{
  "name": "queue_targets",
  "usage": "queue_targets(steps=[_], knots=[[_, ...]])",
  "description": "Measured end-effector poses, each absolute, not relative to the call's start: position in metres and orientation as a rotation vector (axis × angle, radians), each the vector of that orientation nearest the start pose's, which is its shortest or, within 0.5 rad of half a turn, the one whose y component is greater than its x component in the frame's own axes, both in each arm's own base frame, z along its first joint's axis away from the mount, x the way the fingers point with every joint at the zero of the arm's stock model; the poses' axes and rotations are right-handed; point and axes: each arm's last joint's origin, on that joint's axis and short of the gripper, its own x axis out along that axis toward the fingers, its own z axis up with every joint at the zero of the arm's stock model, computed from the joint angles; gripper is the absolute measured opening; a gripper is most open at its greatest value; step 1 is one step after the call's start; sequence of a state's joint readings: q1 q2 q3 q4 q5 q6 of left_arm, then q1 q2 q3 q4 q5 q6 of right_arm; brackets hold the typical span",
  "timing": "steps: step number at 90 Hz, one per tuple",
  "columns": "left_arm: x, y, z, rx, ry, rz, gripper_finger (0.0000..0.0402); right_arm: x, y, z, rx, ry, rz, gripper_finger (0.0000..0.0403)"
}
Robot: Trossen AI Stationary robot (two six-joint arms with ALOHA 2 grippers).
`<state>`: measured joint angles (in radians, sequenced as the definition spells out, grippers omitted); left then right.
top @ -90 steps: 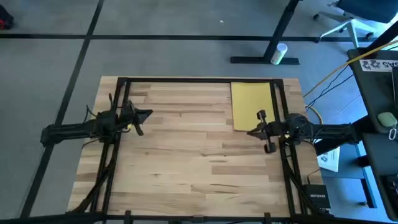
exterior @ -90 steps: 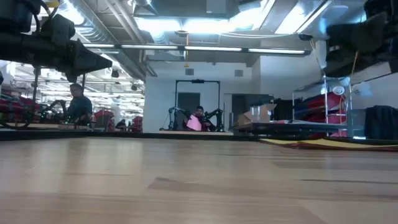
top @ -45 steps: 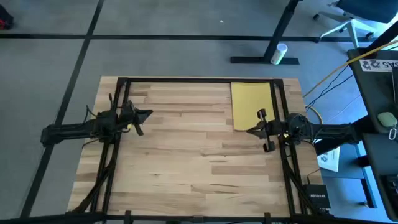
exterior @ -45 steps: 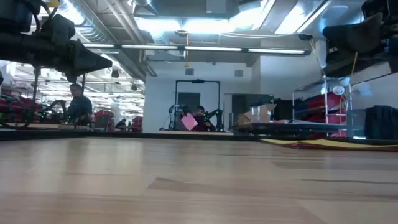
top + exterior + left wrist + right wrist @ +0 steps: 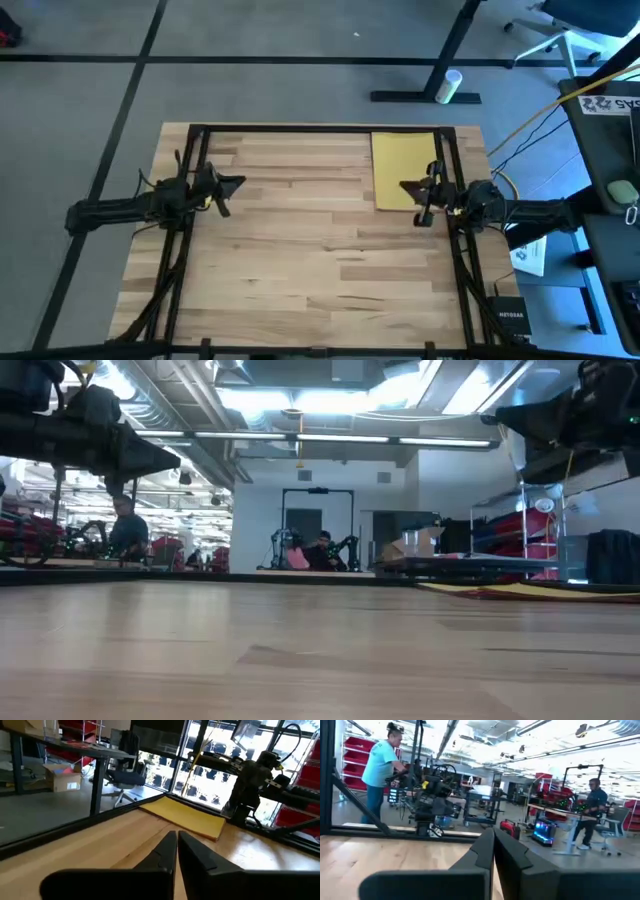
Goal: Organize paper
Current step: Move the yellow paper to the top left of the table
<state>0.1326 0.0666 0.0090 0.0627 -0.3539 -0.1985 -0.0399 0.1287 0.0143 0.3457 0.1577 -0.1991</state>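
Paper (image 5: 403, 170) is lying flat in a stack with a yellow sheet on top, at the far right corner of the worktop (image 5: 300, 250), its long side running along the black frame rail (image 5: 445, 160) that borders the worktop's right edge. From the low view the stack (image 5: 530, 591) is showing as a thin yellow and dark red layer on the wood, so further coloured sheets are sitting beneath the yellow one; how many cannot be told.

Right gripper (image 5: 410, 189) is hovering at the near right corner of the paper, over its edge, with its fingers lying together; the right wrist view is showing the two dark fingers (image 5: 482, 851) closed against each other above bare wood.

Left gripper (image 5: 238, 182) is waiting well apart from the paper, across the worktop on the left side, raised above the wood. Its fingers (image 5: 167, 851) are also pressed together, pointing across the worktop toward the paper (image 5: 182, 814) and the right arm (image 5: 252, 780).

Beyond the paper, off the worktop, a white cylinder (image 5: 449, 86) is lying on the grey floor beside a desk leg. A person in a teal shirt (image 5: 379, 767) is standing in the room behind.
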Motion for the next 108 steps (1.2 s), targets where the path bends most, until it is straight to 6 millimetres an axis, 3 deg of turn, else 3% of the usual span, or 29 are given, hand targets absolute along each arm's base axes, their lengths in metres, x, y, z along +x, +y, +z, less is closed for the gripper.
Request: queue_targets(steps=[14, 37, 53, 68, 92, 108], knots=[[0.097, 0.023, 0.167, -0.221, -0.057, 0.484, 0.0000, 0.102, -0.010, 0.193, -0.200, -0.194, -0.260, 0.0000], [0.097, 0.023, 0.167, -0.218, -0.061, 0.484, 0.0000, 0.097, -0.013, 0.232, -0.208, -0.121, -0.387, 0.0000], [0.097, 0.023, 0.168, -0.148, -0.053, 0.485, 0.0000, 0.107, -0.015, 0.248, -0.134, 0.016, -0.414, 0.0000], [0.097, 0.023, 0.170, -0.155, -0.075, 0.484, 0.0000, 0.128, -0.017, 0.259, -0.093, 0.151, -0.441, 0.0000], [0.097, 0.023, 0.169, -0.153, -0.061, 0.486, 0.0000, 0.177, -0.017, 0.270, -0.109, 0.338, -0.387, 0.0000], [0.097, 0.023, 0.167, -0.139, -0.035, 0.488, 0.0000, 0.213, -0.017, 0.251, -0.129, 0.563, -0.319, 0.0010]])
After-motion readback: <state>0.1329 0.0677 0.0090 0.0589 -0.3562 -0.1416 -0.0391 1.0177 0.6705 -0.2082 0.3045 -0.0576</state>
